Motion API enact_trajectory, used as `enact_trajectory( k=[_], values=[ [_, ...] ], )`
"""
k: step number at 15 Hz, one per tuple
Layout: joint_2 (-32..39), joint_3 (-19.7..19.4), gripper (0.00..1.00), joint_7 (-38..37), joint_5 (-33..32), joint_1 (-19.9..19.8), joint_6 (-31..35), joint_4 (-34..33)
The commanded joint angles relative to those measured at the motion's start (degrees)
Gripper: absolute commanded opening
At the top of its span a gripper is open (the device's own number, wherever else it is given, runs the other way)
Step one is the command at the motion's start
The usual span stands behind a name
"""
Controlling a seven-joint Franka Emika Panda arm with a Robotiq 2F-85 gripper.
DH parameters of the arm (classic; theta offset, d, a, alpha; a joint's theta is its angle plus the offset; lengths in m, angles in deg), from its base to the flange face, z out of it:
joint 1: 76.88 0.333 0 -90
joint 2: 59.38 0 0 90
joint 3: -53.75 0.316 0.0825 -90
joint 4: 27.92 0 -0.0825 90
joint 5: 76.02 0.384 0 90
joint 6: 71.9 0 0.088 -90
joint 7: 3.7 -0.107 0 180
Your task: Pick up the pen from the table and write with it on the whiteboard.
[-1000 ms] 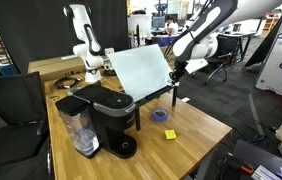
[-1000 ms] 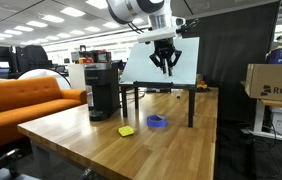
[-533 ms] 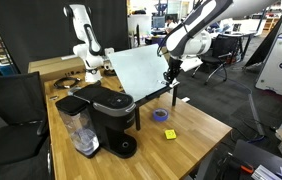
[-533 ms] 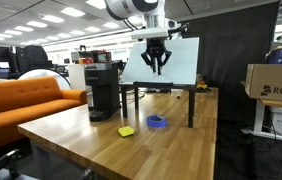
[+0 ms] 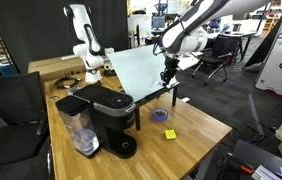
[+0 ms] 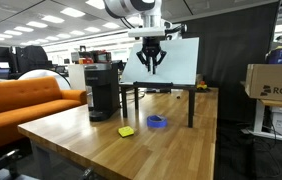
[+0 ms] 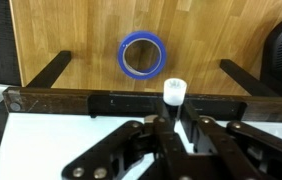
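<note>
My gripper (image 7: 173,125) is shut on the pen (image 7: 172,96), a thin marker whose pale end sticks out past the fingertips in the wrist view. The gripper hangs in front of the whiteboard (image 5: 141,70), a tilted pale panel on a thin black stand, near its right part in an exterior view (image 5: 168,72) and over its face in an exterior view (image 6: 151,58). The whiteboard (image 6: 181,60) stands on the light-wood table (image 5: 196,130). In the wrist view the board's white surface (image 7: 41,150) fills the bottom, with the table (image 7: 81,35) beyond. I cannot tell whether the pen tip touches the board.
A blue tape roll (image 5: 161,115) and a yellow note (image 5: 169,134) lie on the table in front of the board; both show in an exterior view (image 6: 157,122) (image 6: 126,131). A black coffee maker (image 5: 106,118) stands beside the board. A white robot arm (image 5: 84,35) is behind.
My gripper with the pen has moved sideways across the whiteboard's face, leftward in both exterior views, and slightly upward.
</note>
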Motion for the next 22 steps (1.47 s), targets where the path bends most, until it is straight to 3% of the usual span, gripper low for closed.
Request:
enact_trajectory(
  k=[1,10,22],
  values=[
    [-0.01,1.21,0.05,1.89,0.8,0.22,-1.69,-1.05],
    [-4.66,2.88,0.05,1.67,-0.16,2.25,-1.0,3.47],
    [-29.47,-1.25,0.05,10.14,-1.7,7.56,-3.34,27.88]
  ],
)
